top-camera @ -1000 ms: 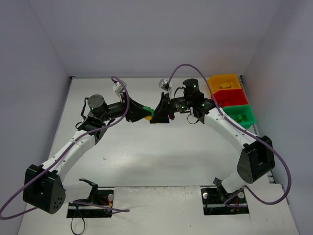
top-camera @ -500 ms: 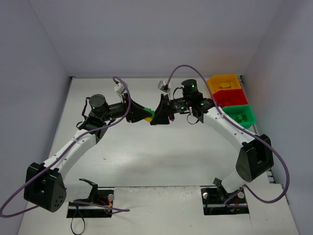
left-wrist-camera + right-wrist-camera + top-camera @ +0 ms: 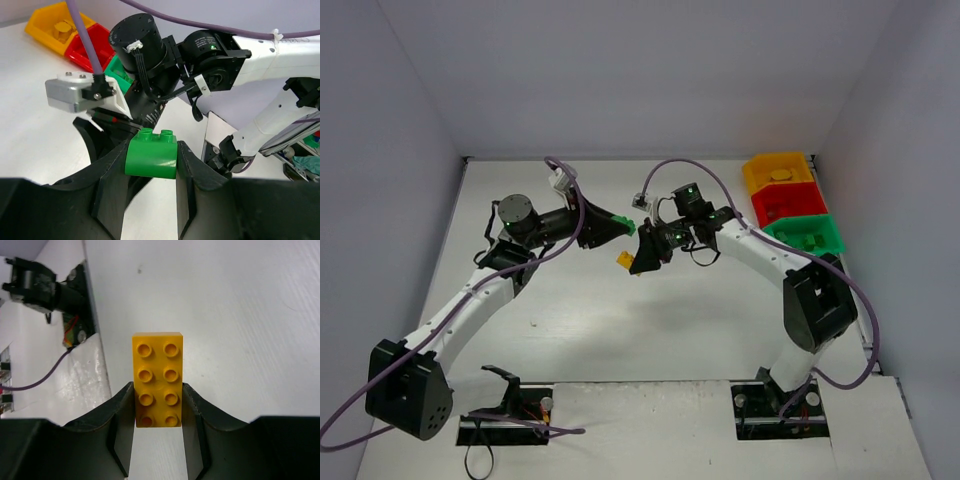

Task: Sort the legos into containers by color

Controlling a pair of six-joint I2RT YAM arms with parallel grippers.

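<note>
Each gripper clamps one Lego brick over the middle of the table.
The green brick is pinched between the jaws of the left gripper. The yellow-orange eight-stud brick is squeezed at its near end by the right gripper, studs facing the wrist camera. The grippers are near each other, tips apart, over the white table. The yellow-orange bin, red bin and green bin form a touching row at the far right.

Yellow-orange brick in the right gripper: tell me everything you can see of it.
The yellow-orange brick is glossy plastic, a two-by-four block with eight round studs facing the wrist camera. The right gripper is shut on its long sides at one end; the other end sticks out free over the white table.
</note>
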